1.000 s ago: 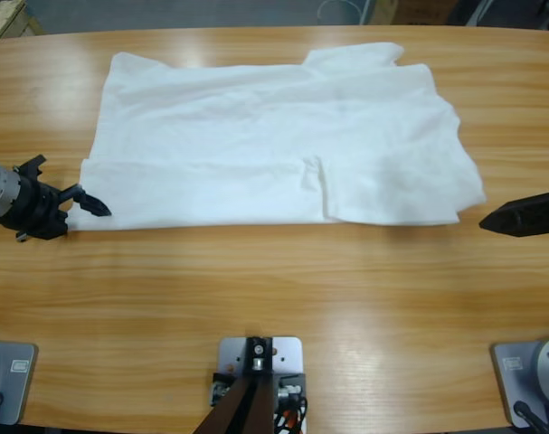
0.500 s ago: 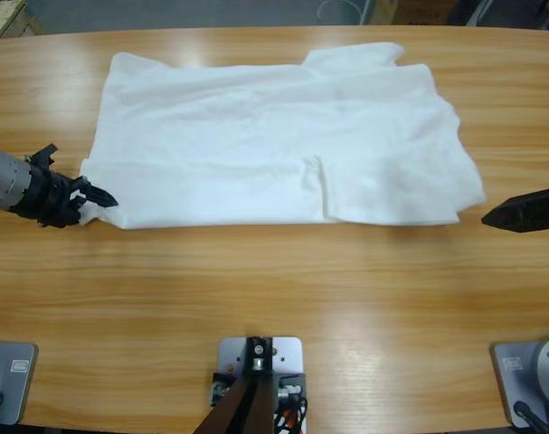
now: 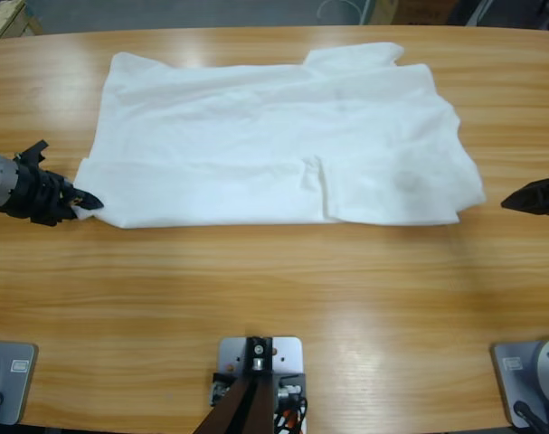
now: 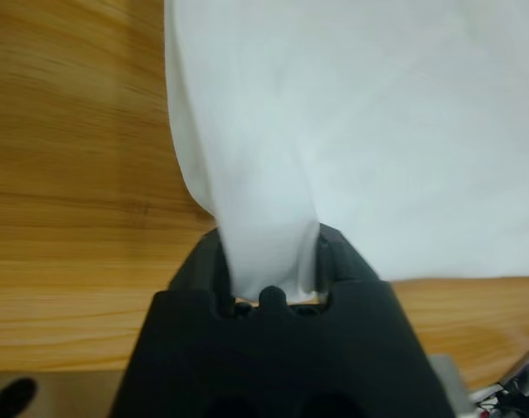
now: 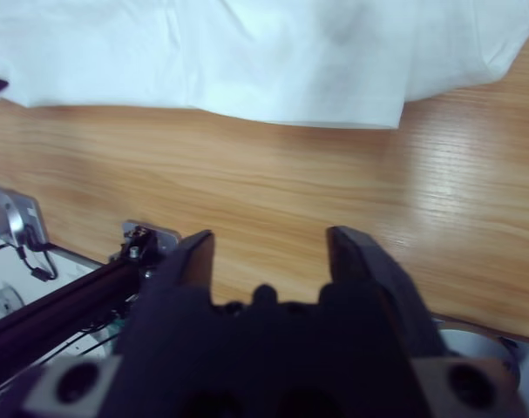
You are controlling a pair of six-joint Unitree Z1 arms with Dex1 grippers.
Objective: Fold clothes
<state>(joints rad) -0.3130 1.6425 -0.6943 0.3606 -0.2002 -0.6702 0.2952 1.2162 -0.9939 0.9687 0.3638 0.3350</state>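
Note:
A white T-shirt (image 3: 283, 136) lies spread flat across the far half of the wooden table, with a folded flap along its near edge. My left gripper (image 3: 82, 201) is at the shirt's near-left corner. In the left wrist view that gripper (image 4: 268, 261) is shut on a bunched strip of the T-shirt (image 4: 377, 131), which fans out beyond the jaws. My right gripper (image 3: 518, 199) sits at the right edge of the table, a short way off the shirt's right hem. In its wrist view the right gripper (image 5: 268, 239) stands open with only bare wood between the jaws and the T-shirt (image 5: 247, 52) ahead.
Bare wooden table (image 3: 283, 289) stretches between the shirt and the near edge. A wooden crate corner (image 3: 3, 16) shows past the table's far-left edge.
The left gripper closed in on the shirt's near-left corner and gathered it, then drew slightly back to the left. The right gripper slid outward toward the right edge.

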